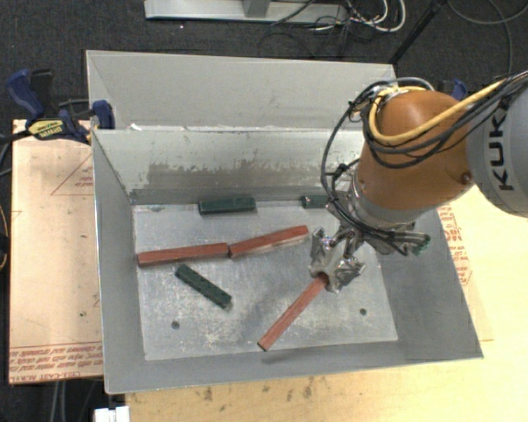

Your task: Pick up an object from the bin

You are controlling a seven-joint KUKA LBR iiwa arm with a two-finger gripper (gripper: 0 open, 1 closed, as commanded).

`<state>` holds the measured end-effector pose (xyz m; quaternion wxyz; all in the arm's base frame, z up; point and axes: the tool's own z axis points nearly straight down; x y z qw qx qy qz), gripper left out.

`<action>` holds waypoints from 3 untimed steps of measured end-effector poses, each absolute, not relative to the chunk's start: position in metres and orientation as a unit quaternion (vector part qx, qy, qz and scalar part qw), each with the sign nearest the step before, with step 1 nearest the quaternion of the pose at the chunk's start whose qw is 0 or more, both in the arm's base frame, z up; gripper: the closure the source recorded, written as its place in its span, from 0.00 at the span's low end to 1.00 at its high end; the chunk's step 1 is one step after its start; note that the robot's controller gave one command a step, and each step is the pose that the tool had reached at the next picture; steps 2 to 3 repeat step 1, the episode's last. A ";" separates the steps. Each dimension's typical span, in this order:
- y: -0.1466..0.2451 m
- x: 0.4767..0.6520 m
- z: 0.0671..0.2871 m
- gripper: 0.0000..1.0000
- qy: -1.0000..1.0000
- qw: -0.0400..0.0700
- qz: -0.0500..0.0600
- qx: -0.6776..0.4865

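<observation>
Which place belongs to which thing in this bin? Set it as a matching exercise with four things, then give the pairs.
Things
1. level green bar
2. slanted green bar
3. slanted red-brown bar
4. gripper

Places
a. over the slanted red-brown bar's upper end
b. by the bin's back wall
c. left of middle, in front of two end-to-end red-brown bars
d. front of the floor, right of middle

Pairs: 1-b, 2-c, 3-d, 4-a

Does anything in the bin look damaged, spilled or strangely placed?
Nothing stands out. Three red-brown bars and three dark green bars lie flat and scattered on the bin floor, none visibly broken. The gripper is over the upper end of the slanted red-brown bar.
</observation>
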<state>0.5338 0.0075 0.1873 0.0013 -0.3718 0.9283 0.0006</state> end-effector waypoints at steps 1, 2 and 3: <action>0.005 0.541 0.214 1.00 0.930 0.000 0.001 -0.369; 0.005 0.541 0.214 1.00 0.930 0.000 0.001 -0.369; 0.005 0.541 0.214 1.00 0.930 0.000 0.001 -0.369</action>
